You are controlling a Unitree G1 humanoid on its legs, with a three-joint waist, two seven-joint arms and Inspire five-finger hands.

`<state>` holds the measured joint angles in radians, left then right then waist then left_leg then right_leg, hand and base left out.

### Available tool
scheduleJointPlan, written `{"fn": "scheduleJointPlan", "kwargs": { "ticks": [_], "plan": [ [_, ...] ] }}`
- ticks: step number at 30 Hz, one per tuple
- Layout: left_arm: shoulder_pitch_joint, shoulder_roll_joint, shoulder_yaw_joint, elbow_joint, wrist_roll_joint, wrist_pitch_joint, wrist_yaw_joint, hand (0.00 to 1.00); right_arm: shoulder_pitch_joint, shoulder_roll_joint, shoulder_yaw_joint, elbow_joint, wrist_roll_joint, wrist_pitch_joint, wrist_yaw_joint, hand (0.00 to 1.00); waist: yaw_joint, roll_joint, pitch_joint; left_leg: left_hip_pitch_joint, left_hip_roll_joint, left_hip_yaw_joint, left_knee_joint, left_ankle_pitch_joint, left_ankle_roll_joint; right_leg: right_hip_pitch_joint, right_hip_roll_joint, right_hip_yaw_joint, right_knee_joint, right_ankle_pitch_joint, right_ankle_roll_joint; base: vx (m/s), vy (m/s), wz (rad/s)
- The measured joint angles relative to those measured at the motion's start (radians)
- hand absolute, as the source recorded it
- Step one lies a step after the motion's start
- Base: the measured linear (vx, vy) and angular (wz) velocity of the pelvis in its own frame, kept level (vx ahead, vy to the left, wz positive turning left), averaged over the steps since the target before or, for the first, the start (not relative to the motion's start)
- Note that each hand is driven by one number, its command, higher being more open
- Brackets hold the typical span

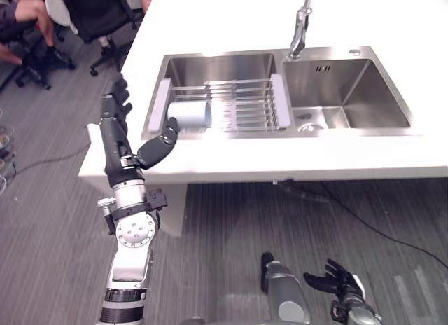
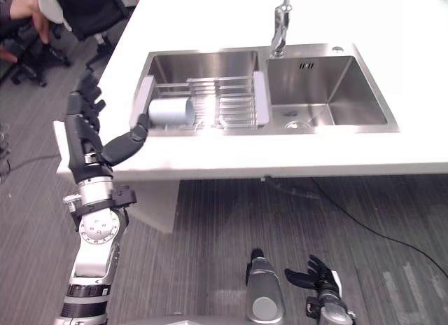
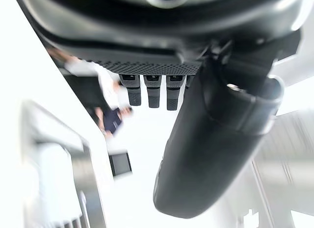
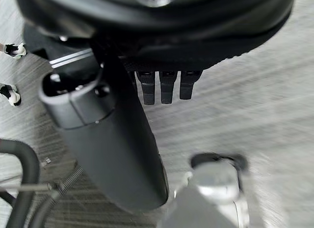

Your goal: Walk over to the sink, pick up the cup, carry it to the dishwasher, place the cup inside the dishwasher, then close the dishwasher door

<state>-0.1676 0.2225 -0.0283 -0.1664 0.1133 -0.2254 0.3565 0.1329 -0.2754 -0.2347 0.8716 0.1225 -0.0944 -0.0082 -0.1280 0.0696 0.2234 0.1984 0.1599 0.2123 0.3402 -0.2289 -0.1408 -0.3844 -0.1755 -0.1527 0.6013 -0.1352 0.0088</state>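
- Cup (image 1: 187, 113) lay on its side at the left end of the wire rack (image 1: 245, 101), which bridged the left basin of the sink (image 1: 378, 94), near the left edge of the countertop (image 1: 280, 157)
- It looked to be a pale, smooth cylinder, so I judged it light and stiff but somewhat slippery; lying on the bars it could easily roll if pushed from one side only
- The best place to take hold seemed to be around the middle of its round body, thumb on the near side and fingers on the far side
- Left hand (image 1: 112, 139) stood upright at the left edge of the countertop, holding nothing
- Its fingers (image 1: 119, 94) were straight and close together, past the countertop edge and apart from the cup; the thumb (image 1: 159, 148) reached out over the countertop, its tip just beside the cup's near left end, and I could not tell if it touched
- The cup was thus not yet between thumb and fingers
- Right hand (image 1: 339, 279) hung low over the floor, fingers loosely spread and empty
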Motion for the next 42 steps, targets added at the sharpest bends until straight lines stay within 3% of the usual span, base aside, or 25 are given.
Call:
{"fn": "scheduleJointPlan", "kwargs": {
  "ticks": [1, 2, 3, 5, 7, 9, 10, 11, 12, 14, 19, 30, 42],
  "plan": [
    [-0.060, 0.013, -0.034, 0.043, 0.006, 0.000, -0.027, 0.90, 0.002, -0.010, 0.000, -0.001, 0.000, 0.002, 0.008, 0.90, -0.011, -0.001, 0.001, -0.048, 0.030, -0.012, 0.154, 0.049, -0.026, 0.050, -0.007, -0.022, 0.000, -0.037, -0.010, 0.41, -0.264, 0.38],
    [-0.103, 0.025, -0.061, 0.068, 0.006, 0.001, -0.054, 0.90, 0.001, -0.012, 0.007, -0.012, 0.001, 0.003, 0.009, 0.90, -0.009, -0.011, 0.008, -0.118, 0.084, 0.004, 0.342, 0.061, -0.024, 0.111, 0.005, -0.037, -0.034, -0.049, -0.023, 0.43, -0.285, 0.18],
    [-0.126, 0.048, -0.088, 0.074, 0.008, 0.001, -0.066, 0.90, 0.002, -0.005, 0.007, -0.031, 0.001, 0.003, 0.010, 0.90, -0.005, -0.004, 0.005, -0.161, 0.123, 0.040, 0.450, 0.035, -0.016, 0.158, 0.019, -0.044, -0.069, -0.051, -0.027, 0.34, -0.234, -0.04],
    [-0.170, 0.091, -0.138, 0.083, 0.038, 0.000, -0.100, 0.90, 0.010, -0.005, 0.006, -0.076, 0.002, -0.001, 0.012, 0.90, 0.000, -0.021, 0.013, -0.229, 0.143, 0.102, 0.488, 0.000, 0.015, 0.228, 0.019, -0.053, -0.131, -0.053, -0.028, 0.20, -0.130, -0.02],
    [-0.207, 0.129, -0.168, 0.084, 0.093, -0.002, -0.143, 0.90, 0.003, -0.017, 0.006, -0.086, 0.003, -0.008, 0.014, 0.90, 0.007, -0.017, 0.011, -0.285, 0.118, 0.134, 0.375, -0.014, 0.039, 0.256, 0.015, -0.052, -0.166, -0.052, -0.022, 0.16, -0.019, -0.03],
    [-0.231, 0.166, -0.181, 0.089, 0.155, -0.003, -0.193, 0.90, -0.003, -0.017, 0.006, -0.085, 0.003, -0.007, 0.024, 0.90, 0.012, -0.016, 0.010, -0.314, 0.056, 0.127, 0.123, 0.014, 0.050, 0.273, 0.014, -0.047, -0.184, -0.053, -0.006, 0.21, 0.079, -0.08],
    [-0.234, 0.172, -0.182, 0.096, 0.167, -0.003, -0.204, 0.90, -0.002, -0.017, 0.007, -0.085, 0.002, -0.007, 0.029, 0.90, 0.012, -0.013, 0.009, -0.311, 0.040, 0.123, 0.042, 0.057, 0.052, 0.274, 0.016, -0.045, -0.183, -0.057, 0.003, 0.21, 0.161, -0.09],
    [-0.244, 0.185, -0.193, 0.116, 0.183, -0.001, -0.214, 0.90, 0.003, -0.023, 0.006, -0.085, 0.002, -0.007, 0.032, 0.90, 0.011, 0.013, 0.000, -0.309, 0.021, 0.106, -0.078, 0.199, 0.047, 0.270, 0.032, -0.043, -0.172, -0.069, 0.021, 0.16, 0.135, -0.12],
    [-0.245, 0.209, -0.198, 0.144, 0.198, -0.001, -0.234, 0.90, 0.001, -0.003, 0.007, -0.076, 0.003, -0.004, 0.032, 0.90, 0.014, -0.016, 0.003, -0.291, -0.001, 0.117, -0.094, 0.207, 0.070, 0.265, 0.016, -0.022, -0.154, -0.083, 0.035, 0.16, 0.135, -0.12],
    [-0.245, 0.241, -0.200, 0.183, 0.202, 0.008, -0.262, 0.90, 0.016, 0.003, 0.006, -0.079, 0.002, -0.005, 0.040, 0.90, 0.015, -0.030, 0.004, -0.278, -0.029, 0.124, -0.137, 0.209, 0.080, 0.261, -0.001, -0.013, -0.165, -0.084, 0.049, 0.12, 0.082, -0.07],
    [-0.229, 0.335, -0.200, 0.219, 0.202, 0.036, -0.319, 0.90, 0.042, 0.021, 0.006, -0.078, -0.001, -0.005, 0.045, 0.90, 0.015, -0.030, 0.004, -0.241, -0.060, 0.140, -0.196, 0.212, 0.085, 0.285, -0.011, -0.001, -0.209, -0.075, 0.064, 0.11, 0.069, -0.05],
    [-0.127, 0.423, -0.199, 0.217, 0.201, 0.018, -0.358, 0.90, 0.053, 0.041, 0.012, -0.042, -0.053, -0.004, 0.054, 0.90, 0.008, -0.028, -0.025, -0.201, -0.063, 0.138, -0.285, 0.233, 0.084, 0.333, 0.010, -0.018, -0.304, -0.051, 0.068, 0.05, -0.012, 0.00],
    [0.001, 0.424, -0.116, 0.217, 0.178, 0.005, -0.353, 0.90, 0.070, 0.056, 0.047, -0.014, -0.083, -0.004, 0.054, 0.90, 0.021, -0.023, -0.052, -0.187, -0.078, 0.130, -0.348, 0.274, 0.098, 0.368, 0.015, -0.038, -0.400, 0.008, 0.079, -0.01, 0.027, 0.02]
  ]
}}
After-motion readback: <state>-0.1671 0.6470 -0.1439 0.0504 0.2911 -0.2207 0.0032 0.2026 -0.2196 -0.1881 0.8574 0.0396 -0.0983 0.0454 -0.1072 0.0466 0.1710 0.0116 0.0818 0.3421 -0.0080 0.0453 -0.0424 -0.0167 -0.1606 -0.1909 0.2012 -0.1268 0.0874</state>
